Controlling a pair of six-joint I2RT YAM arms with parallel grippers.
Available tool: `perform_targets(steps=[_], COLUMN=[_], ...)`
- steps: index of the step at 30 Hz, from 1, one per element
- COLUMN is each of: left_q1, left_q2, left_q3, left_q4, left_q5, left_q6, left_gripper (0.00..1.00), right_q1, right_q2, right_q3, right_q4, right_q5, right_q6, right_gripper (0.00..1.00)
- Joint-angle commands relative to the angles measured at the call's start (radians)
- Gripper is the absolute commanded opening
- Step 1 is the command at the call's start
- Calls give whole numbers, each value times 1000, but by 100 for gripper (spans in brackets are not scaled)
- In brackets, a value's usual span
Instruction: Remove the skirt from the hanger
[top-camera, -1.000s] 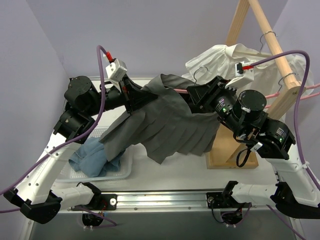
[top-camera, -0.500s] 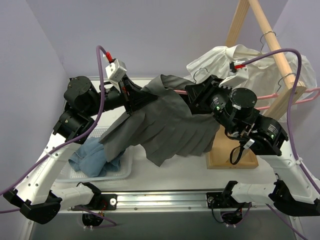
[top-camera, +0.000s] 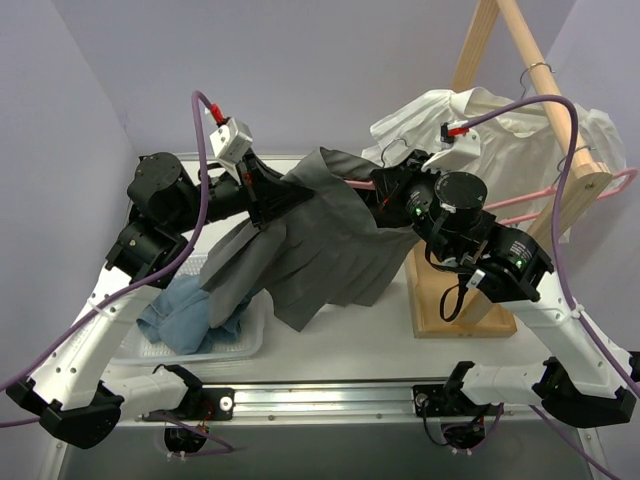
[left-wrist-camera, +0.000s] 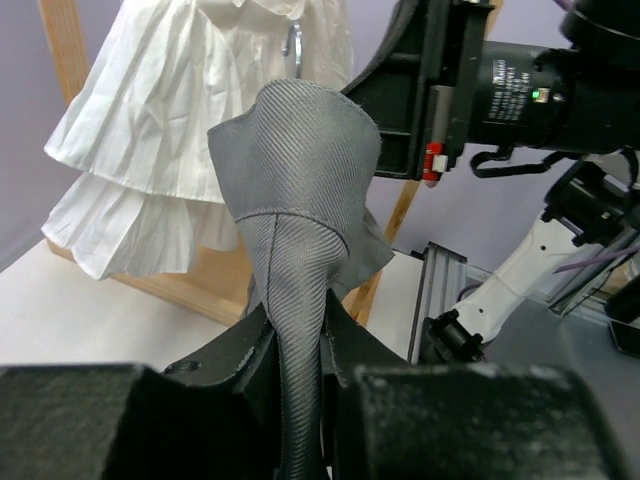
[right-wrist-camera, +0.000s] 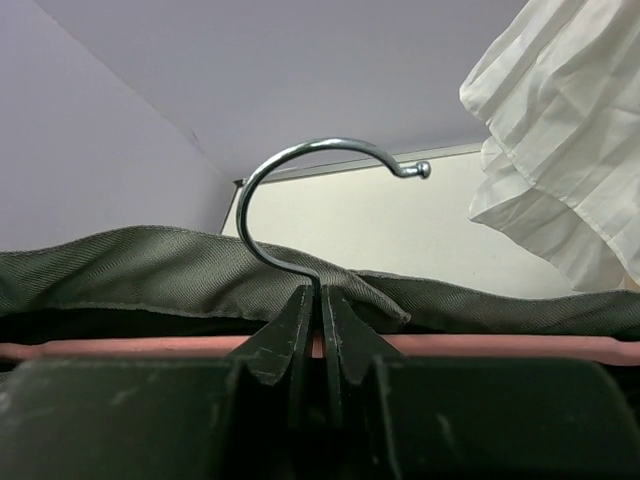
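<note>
The grey pleated skirt (top-camera: 320, 245) hangs in the air between my two arms above the table. Its waistband lies over a pink hanger (top-camera: 356, 184) with a metal hook (right-wrist-camera: 300, 165). My left gripper (top-camera: 268, 193) is slightly open around a fold of the skirt (left-wrist-camera: 300, 190) at its left end. My right gripper (top-camera: 385, 187) is shut on the hanger at the base of the hook, its fingers (right-wrist-camera: 300, 330) pinched on the wire, the pink bar (right-wrist-camera: 120, 347) just behind them. The skirt's band (right-wrist-camera: 150, 265) drapes across the bar.
A wooden A-frame rack (top-camera: 470, 290) stands at the right with a white pleated garment (top-camera: 520, 130) and more pink hangers (top-camera: 610, 185) on its rail. A clear tray (top-camera: 225, 345) at the left holds blue cloth (top-camera: 185, 310).
My right arm has moved left with the hanger. The skirt has bunched up narrower and hangs lower between the arms. The left arm has not moved.
</note>
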Motion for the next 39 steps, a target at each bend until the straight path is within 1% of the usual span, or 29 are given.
perform_targets(steps=[1,2,5,11,14,16,17,18,19,20,21,25,26,27,29,30,32,34,36,39], left_q1=[-16,-16,-16,-16,-15,-15,-15,-15,-15,-15,-15,-12,-9,-7,-3,3,13,23,25,25], left_q2=[-57,-72,-110,-155,-169,-172,-170,-170,-170,-173,-178,-212,-233,-245,-287,-299,-325,-331,-336,-319], left_q3=[6,0,-41,-133,-164,-169,-169,-169,-169,-169,-169,-173,-173,-175,-180,-183,-186,-186,-195,-207], left_q4=[112,92,27,-101,-145,-167,-194,-207,-219,-245,-257,-297,-303,-308,-320,-323,-337,-340,-331,-307], left_q5=[67,63,32,7,-8,-13,-16,-17,-20,-40,-55,-149,-170,-230,-305,-379,-430,-453,-442,-367], left_q6=[-20,-3,42,103,117,120,125,129,129,135,137,134,131,129,125,120,114,112,114,109], left_gripper=[25,38,49,49,45,40,36,29,11,5,3,2,2,2,2,2,2,2,2,2], right_q1=[2,2,2,2,0,0,0,0,0,0,0,0,0,0,2,0,2,2,2,2], right_q2=[0,-1,-17,-46,-53,-69,-72,-78,-81,-84,-86,-99,-107,-121,-139,-156,-170,-191,-207,-210], right_q3=[-3,0,14,62,96,99,100,105,108,111,117,122,119,114,88,80,60,51,50,50], right_q4=[62,62,58,41,21,22,22,22,21,18,9,-14,-20,-28,-24,-28,-39,-60,-66,-24], right_q5=[23,26,41,47,67,87,92,98,115,127,139,219,268,289,341,358,400,464,500,472], right_q6=[20,23,30,25,22,17,14,10,5,-3,-7,-30,-30,-33,-43,-43,-49,-47,-50,-81], right_gripper=[0,0,0,0,0,0,0,0,0,0,0,0,0,0,0,0,0,0,0,0])
